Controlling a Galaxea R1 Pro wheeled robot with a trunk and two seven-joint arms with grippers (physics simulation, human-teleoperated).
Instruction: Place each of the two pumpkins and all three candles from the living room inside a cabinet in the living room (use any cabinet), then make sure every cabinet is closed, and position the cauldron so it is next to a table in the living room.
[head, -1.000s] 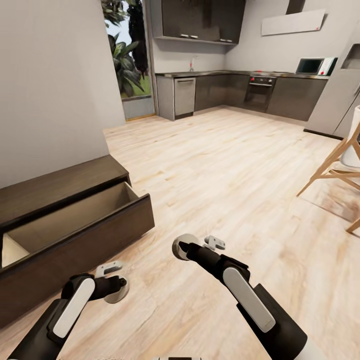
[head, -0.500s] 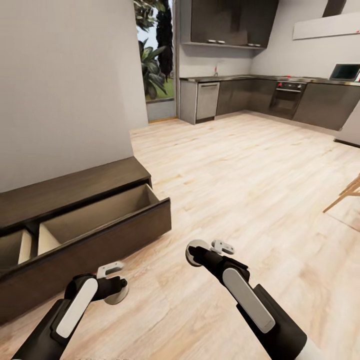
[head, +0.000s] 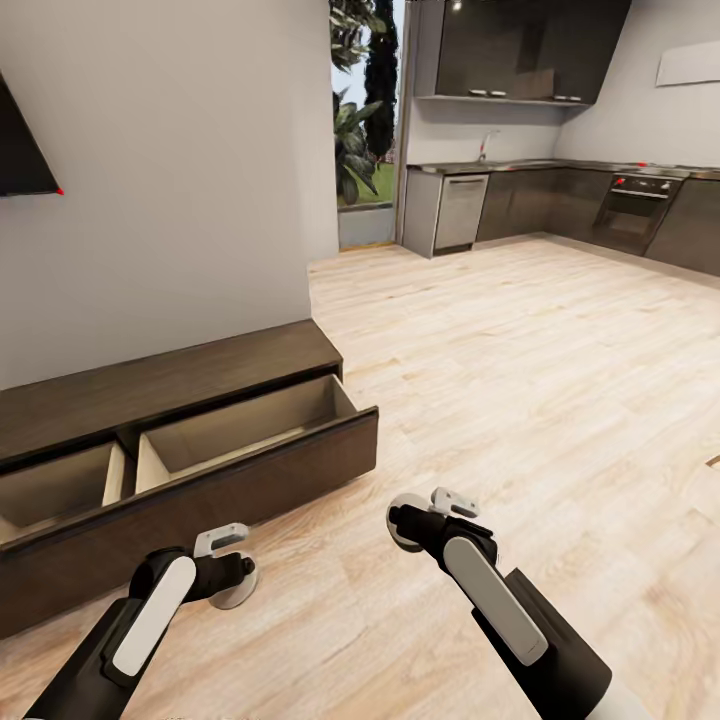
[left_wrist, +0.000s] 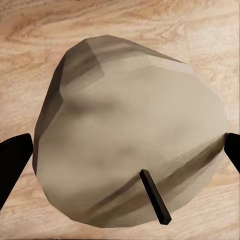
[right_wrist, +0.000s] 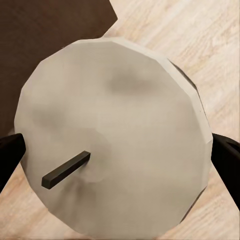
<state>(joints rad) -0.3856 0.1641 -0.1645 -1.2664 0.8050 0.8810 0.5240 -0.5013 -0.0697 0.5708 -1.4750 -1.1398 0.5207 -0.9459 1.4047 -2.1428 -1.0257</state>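
The left gripper (head: 228, 572) hangs low over the pale wood plank floor (head: 520, 400), just in front of the long, low dark-brown wood cabinet (head: 170, 375). Its dark fingertips (left_wrist: 14, 159) sit apart at either side of a squat, pale beige candle with a short black wick (left_wrist: 130, 145), closed on its flanks; the candle looks lumpy and faceted, shaded brown on one side, with the wick leaning off-centre. In the head view it shows as a pale disc (head: 236, 590) under the wrist.

The right gripper (head: 425, 515) is further forward and toward the middle of the floor, well apart from the left one. Its fingertips (right_wrist: 226, 162) likewise bracket a round, off-white candle with a short dark wick (right_wrist: 112, 135), clamped on its sides. This one is smoother and nearly circular, and the wick lies tilted across its top. In the right wrist view a corner of the dark cabinet front (right_wrist: 50, 45) lies beyond the candle.

The cabinet stands against the grey wall (head: 160, 180), with two drawers pulled out side by side; the nearer right drawer (head: 250, 430) has a pale beige interior, and its front corner juts into the floor space close to the right arm. To the right and ahead the plank floor runs open as far as the dark grey kitchen units (head: 560, 200) and a glazed doorway with greenery outside (head: 365, 150).
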